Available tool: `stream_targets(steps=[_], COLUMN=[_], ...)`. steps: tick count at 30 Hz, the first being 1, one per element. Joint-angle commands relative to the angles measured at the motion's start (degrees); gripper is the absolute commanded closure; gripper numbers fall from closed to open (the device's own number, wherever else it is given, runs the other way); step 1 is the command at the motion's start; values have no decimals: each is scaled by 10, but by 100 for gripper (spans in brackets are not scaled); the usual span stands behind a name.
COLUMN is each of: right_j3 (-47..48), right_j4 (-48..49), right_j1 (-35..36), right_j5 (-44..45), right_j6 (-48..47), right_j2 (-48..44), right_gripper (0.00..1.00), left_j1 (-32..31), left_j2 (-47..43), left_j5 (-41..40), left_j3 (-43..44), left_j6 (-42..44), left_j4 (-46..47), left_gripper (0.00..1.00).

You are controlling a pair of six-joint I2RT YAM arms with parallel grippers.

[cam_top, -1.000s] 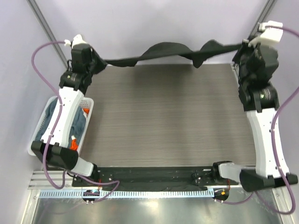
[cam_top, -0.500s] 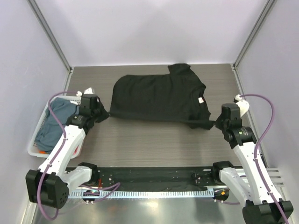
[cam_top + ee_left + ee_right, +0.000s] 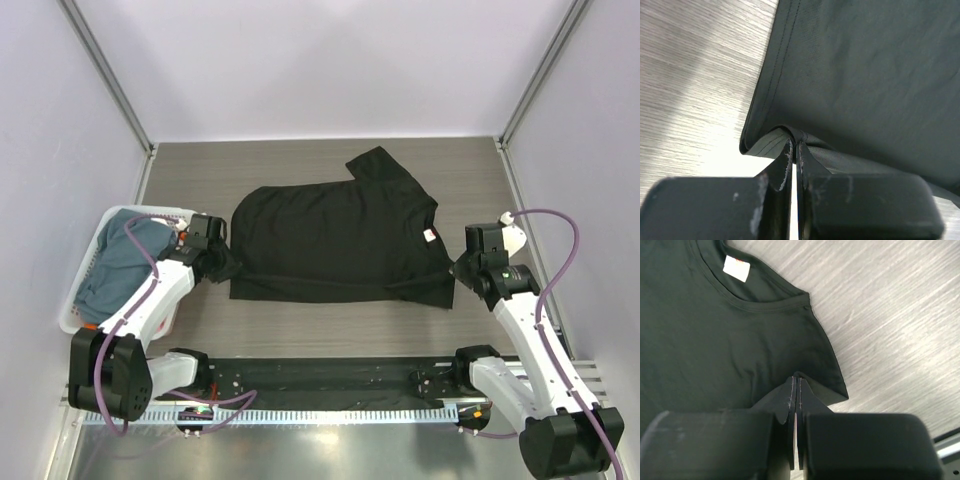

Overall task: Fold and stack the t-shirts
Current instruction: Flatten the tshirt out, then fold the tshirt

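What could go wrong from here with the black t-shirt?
1. Each pair of jaws is shut on only a thin pinch at a near corner of the plain black cloth t-shirt; lifting may let one corner slip.
2. The far sleeve sticks out, so a fold could come out uneven.
3. The left arm lies beside the white lattice plastic basket and might knock it.

Matt blk cloth t-shirt (image 3: pixel 335 240) on matt wood-grain table (image 3: pixel 250 170); lattice white plastic basket (image 3: pixel 160 210).

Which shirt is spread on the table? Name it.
The black t-shirt, flat on the table, pinched by the left gripper and right gripper; the blue-grey shirt lies bunched in the basket.
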Motion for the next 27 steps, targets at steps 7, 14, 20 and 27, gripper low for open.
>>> stream_targets(steps=[7, 14, 20, 27], right_j3=[32, 53, 77, 117], right_j4=[81, 152, 186, 194], right_j1=[-1, -1, -1, 1], right_j5=[51, -40, -55, -20], right_j6=[-47, -136, -178, -219], right_j2=[54, 127, 204, 246], right_gripper=[99, 99, 99, 99], left_j1=[3, 3, 3, 3], left_j2=[21, 60, 104, 142], left_j5=[-25, -43, -46, -83], left_j3=[34, 64, 88, 138], left_j6=[-22, -23, -15, -9], left_j4=[21, 28, 30, 2], left_gripper=[100, 100, 100, 100])
